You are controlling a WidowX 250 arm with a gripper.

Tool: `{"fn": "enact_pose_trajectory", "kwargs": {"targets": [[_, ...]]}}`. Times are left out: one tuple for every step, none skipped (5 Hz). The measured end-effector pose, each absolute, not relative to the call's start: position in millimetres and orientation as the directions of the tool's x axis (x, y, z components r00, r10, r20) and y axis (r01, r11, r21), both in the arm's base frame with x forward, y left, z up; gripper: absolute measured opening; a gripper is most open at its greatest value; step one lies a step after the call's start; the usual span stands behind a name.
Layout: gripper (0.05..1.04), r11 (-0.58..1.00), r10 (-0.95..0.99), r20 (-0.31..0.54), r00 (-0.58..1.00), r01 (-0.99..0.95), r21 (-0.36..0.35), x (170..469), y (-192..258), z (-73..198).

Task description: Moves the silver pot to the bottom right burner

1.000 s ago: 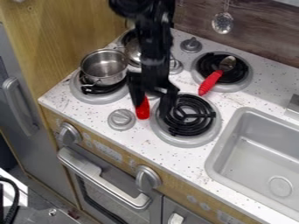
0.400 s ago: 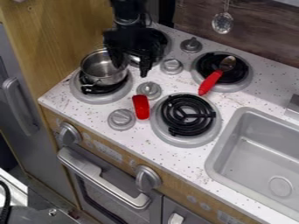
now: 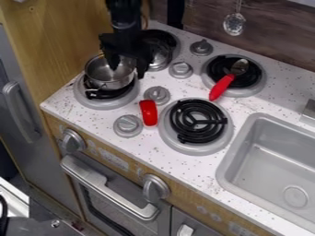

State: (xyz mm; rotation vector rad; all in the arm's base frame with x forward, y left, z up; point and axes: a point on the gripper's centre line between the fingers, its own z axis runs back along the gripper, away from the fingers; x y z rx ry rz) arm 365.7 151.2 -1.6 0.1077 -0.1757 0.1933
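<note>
Two fingers of the black gripper [image 3: 128,72] stood spread apart over the silver pot [image 3: 109,85], as I saw it through my camera. One fingertip was over the pot's opening, the other just beyond its right side; I couldn't tell whether either touched the metal. The pot sat upright on the bottom left burner [image 3: 92,101], with the bottom right burner [image 3: 195,150] well apart from it across the counter [image 3: 258,103].

Between those two burners I had a red object [image 3: 148,113] lying near two grey knobs [image 3: 128,126]. Behind the pot, a silver rounded piece [image 3: 161,57] rested on the upper left burner [image 3: 175,42], partly hidden from me by the gripper. On the upper right burner [image 3: 258,85] lay a spoon [image 3: 224,85], its red handle pointing toward the front. I could see the grey sink [image 3: 289,154] on the right, and a metal utensil [image 3: 234,24] hanging against the wood-patterned back wall [image 3: 280,39].
</note>
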Motion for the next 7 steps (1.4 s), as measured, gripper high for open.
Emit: {"fn": "enact_pose_trajectory", "kwargs": {"targets": [[0.993, 0.973, 0.198, 0.162, 0.967, -0.213, 0.086, 378, 158, -19], [0.946, 0.972, 0.206, 0.146, 0.968, -0.22, 0.084, 385, 161, -31], [0.663, 0.972, 0.209, 0.144, 0.967, -0.222, 0.08, 389, 162, -35], [0.364, 0.972, 0.207, 0.137, 0.969, -0.22, 0.086, 388, 163, -35], [0.145, 0.974, 0.19, 0.136, 0.972, -0.204, 0.097, 388, 164, -34], [0.075, 0.977, 0.169, 0.135, 0.976, -0.184, 0.107, 391, 162, -32], [0.069, 0.982, 0.13, 0.147, 0.981, -0.148, 0.117, 395, 158, -25]]}}
